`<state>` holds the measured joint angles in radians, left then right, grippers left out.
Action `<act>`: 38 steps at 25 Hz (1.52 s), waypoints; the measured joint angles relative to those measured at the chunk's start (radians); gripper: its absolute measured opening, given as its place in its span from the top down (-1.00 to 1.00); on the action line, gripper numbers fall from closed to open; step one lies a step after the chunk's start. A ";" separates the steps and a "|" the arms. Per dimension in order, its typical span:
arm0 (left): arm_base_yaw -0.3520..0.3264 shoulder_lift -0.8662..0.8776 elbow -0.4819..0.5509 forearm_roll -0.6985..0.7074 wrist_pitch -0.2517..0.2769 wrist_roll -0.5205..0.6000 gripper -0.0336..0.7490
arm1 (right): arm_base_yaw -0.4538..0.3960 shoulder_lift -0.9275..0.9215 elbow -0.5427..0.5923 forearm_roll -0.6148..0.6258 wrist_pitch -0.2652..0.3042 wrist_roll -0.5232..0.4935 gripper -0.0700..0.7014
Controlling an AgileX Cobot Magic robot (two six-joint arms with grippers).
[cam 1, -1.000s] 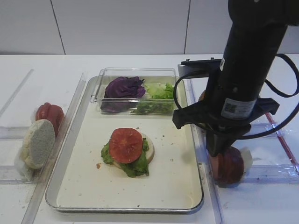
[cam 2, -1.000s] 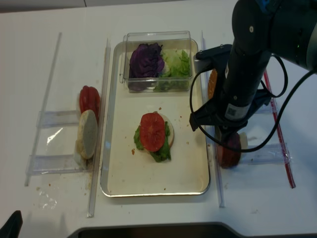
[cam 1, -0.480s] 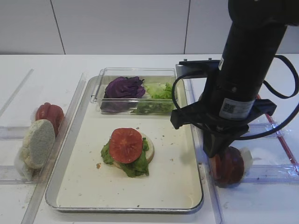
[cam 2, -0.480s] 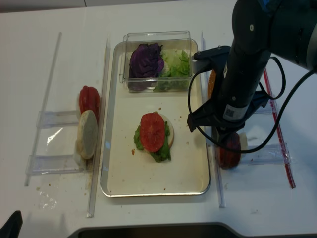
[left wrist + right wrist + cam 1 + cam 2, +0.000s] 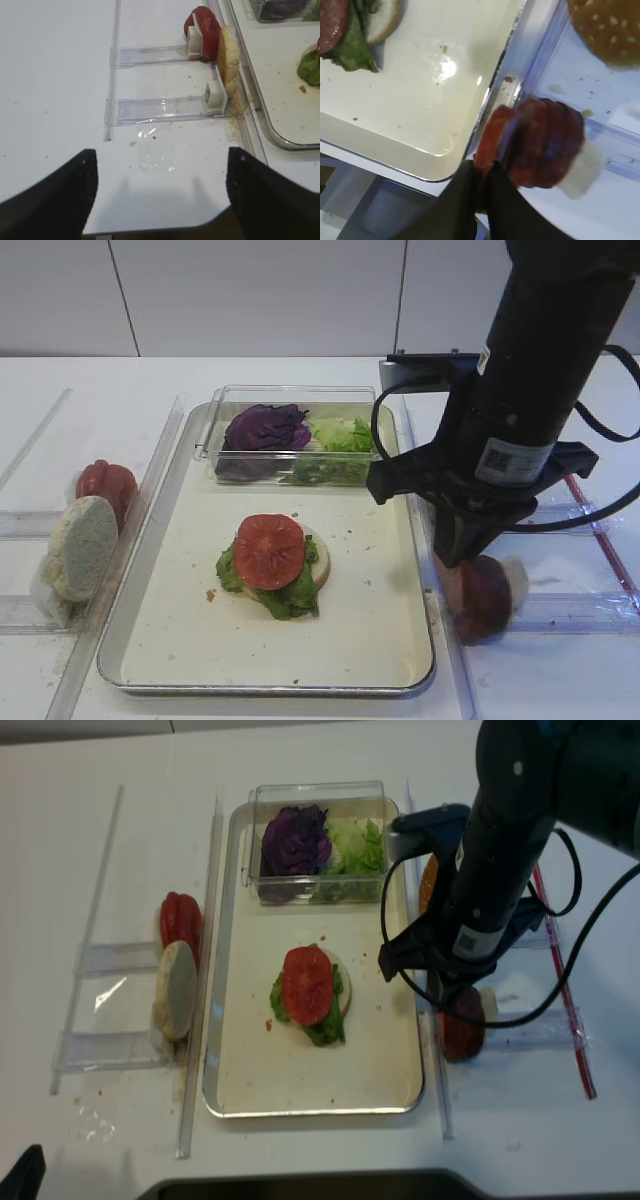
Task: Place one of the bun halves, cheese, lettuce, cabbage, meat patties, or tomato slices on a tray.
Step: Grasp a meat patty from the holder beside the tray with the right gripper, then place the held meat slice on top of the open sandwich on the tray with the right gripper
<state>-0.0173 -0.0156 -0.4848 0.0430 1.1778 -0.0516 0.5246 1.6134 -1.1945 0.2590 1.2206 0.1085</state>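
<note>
Tray (image 5: 150, 540) as landmark: front half of base bare around stacked bun half with lettuce and tomato slice (image 5: 269, 549). Clear box (image 5: 290, 433) fills back end. Right arm (image 5: 520, 410) overhangs right rim, blocks meat patties (image 5: 482, 592) beyond. Left of tray, clear rack (image 5: 165, 102) stands; table (image 5: 55, 100) further left open.

Bright, even overhead light washes the white table (image 5: 300, 375) in every view, leaving only soft, faint shadows. In the right wrist view a small glare spot sits on the tray (image 5: 445, 67), and the patties (image 5: 540, 142) and the dark fingers (image 5: 465, 205) in front are blurred. The left wrist view is sharp at its middle, with two dark, soft-edged shapes in its lower corners.
</note>
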 joint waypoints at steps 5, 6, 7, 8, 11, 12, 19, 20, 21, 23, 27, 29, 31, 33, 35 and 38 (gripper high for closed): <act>0.000 0.000 0.000 0.000 0.000 0.000 -0.34 | 0.000 -0.030 -0.001 0.014 0.000 -0.005 0.61; 0.000 0.000 0.000 0.000 0.000 0.000 -0.34 | 0.000 -0.035 -0.001 0.014 0.000 -0.010 0.61; 0.000 0.000 0.000 0.000 0.000 0.000 -0.34 | 0.000 -0.042 -0.001 0.014 0.000 -0.014 0.61; 0.000 0.000 0.000 0.000 0.000 0.000 -0.34 | 0.000 -0.051 -0.001 0.014 0.000 -0.016 0.61; 0.000 0.000 0.000 0.000 0.000 0.000 -0.34 | 0.000 -0.073 -0.001 0.021 -0.013 -0.023 0.61; 0.000 0.000 0.000 0.000 0.000 0.000 -0.34 | 0.000 -0.078 -0.001 0.024 -0.015 -0.029 0.61; 0.000 0.000 0.000 0.000 0.000 0.000 -0.34 | 0.000 -0.095 -0.001 0.055 -0.031 -0.078 0.61; 0.000 0.000 0.000 0.000 0.000 0.000 -0.34 | 0.000 -0.095 -0.001 0.061 -0.035 -0.088 0.61; 0.000 0.000 0.000 0.000 0.000 0.000 -0.34 | 0.000 -0.095 -0.001 0.074 -0.039 -0.101 0.61; 0.000 0.000 0.000 0.000 0.000 0.000 -0.34 | 0.000 -0.095 -0.001 0.100 -0.054 -0.121 0.61; 0.000 0.000 0.000 0.000 0.000 0.000 -0.34 | -0.010 -0.095 -0.001 0.130 -0.063 -0.148 0.62; 0.000 0.000 0.000 0.000 0.000 0.000 -0.34 | -0.032 -0.095 -0.001 0.144 -0.063 -0.162 0.62; 0.000 0.000 0.000 0.000 0.000 0.000 -0.34 | -0.055 -0.095 -0.001 0.163 -0.065 -0.181 0.62; 0.000 0.000 0.000 0.000 0.000 0.000 -0.34 | -0.074 -0.095 -0.001 0.199 -0.065 -0.220 0.62; 0.000 0.000 0.000 0.000 0.001 0.000 -0.34 | -0.087 -0.095 -0.001 0.231 -0.065 -0.257 0.62; 0.000 0.000 0.000 0.000 0.001 0.000 -0.34 | -0.106 -0.095 -0.001 0.279 -0.065 -0.312 0.62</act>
<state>-0.0173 -0.0156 -0.4848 0.0430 1.1785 -0.0516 0.4182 1.5185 -1.1951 0.5383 1.1557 -0.2031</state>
